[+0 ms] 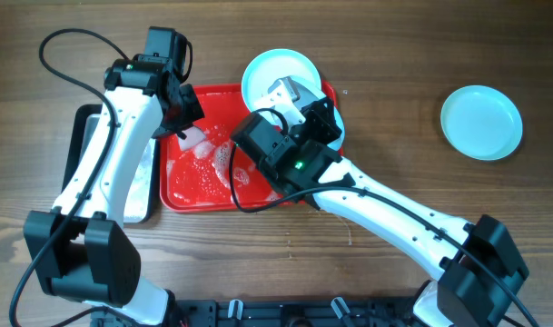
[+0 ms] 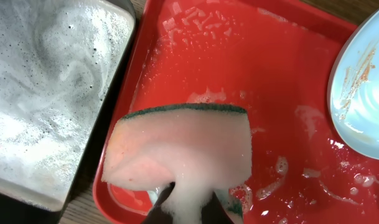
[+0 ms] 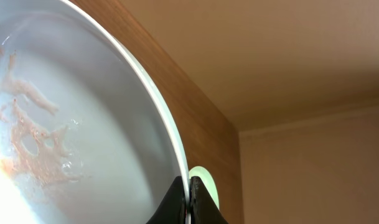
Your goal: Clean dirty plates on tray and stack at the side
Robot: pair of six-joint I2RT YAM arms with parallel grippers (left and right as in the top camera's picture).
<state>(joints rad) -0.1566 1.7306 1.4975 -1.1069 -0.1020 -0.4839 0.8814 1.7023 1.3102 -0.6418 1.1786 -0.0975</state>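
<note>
My right gripper (image 1: 301, 102) (image 3: 189, 194) is shut on the rim of a turquoise plate (image 1: 274, 74) (image 3: 83, 124). It holds the plate tilted over the far right corner of the red tray (image 1: 203, 186). Brownish streaks show on the plate's whitish centre, also in the left wrist view (image 2: 363, 93). A second plate lies at the red tray's far edge, mostly in view. A third plate (image 1: 480, 123) (image 3: 205, 183) lies alone on the table at the right. My left gripper (image 1: 187, 125) (image 2: 189, 210) is shut on a foamy sponge (image 2: 183, 149) above the tray's left part (image 2: 239, 62).
A black-rimmed metal tray (image 1: 83, 154) (image 2: 46, 81) with soapy water stands against the red tray's left side. Foam and suds lie on the red tray's floor (image 1: 203, 163). The wooden table (image 1: 394, 54) extends to the right.
</note>
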